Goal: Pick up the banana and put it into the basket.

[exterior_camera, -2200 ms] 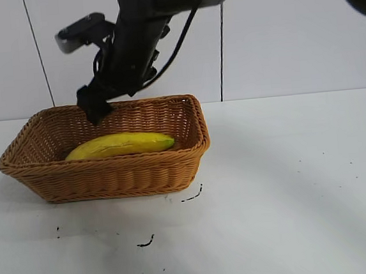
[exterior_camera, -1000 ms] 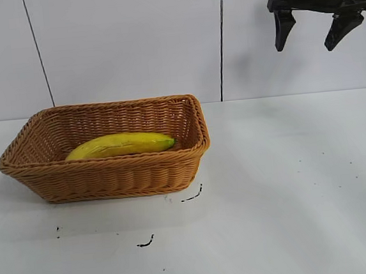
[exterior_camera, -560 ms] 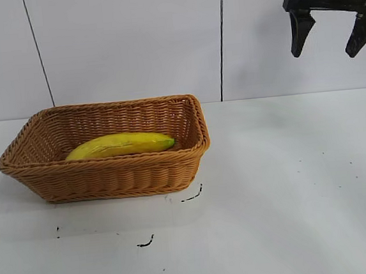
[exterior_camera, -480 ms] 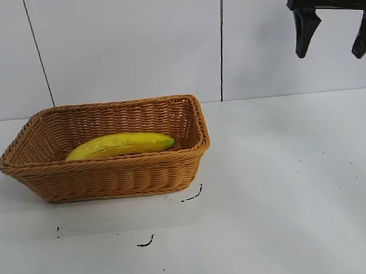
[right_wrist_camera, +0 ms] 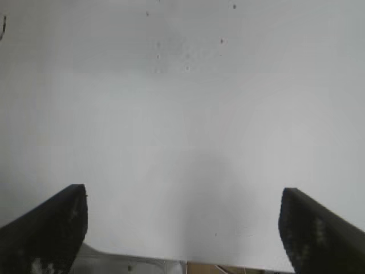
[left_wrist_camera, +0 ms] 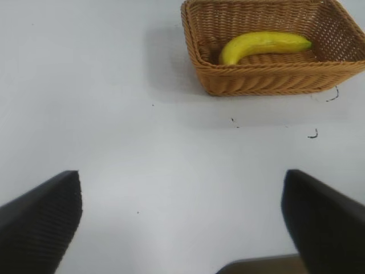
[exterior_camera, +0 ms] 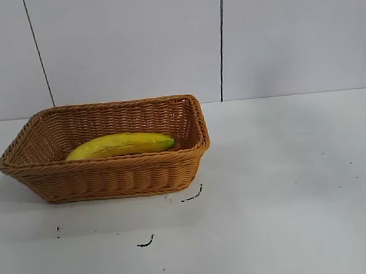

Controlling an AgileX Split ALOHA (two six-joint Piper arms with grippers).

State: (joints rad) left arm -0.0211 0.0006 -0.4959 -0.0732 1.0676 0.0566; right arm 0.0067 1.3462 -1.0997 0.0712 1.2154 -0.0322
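The banana point(exterior_camera: 121, 144) is laid inside the basket point(exterior_camera: 107, 178). Far from the basket, both the left gripper point(left_wrist_camera: 181, 220) and the right gripper point(right_wrist_camera: 182, 228) are held wide open, empty.

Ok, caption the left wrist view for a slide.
Banana lying in the basket; open left gripper over bare table.

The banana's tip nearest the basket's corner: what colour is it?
Greenish, on a yellow banana lying in the basket; the exterior view shows it best.
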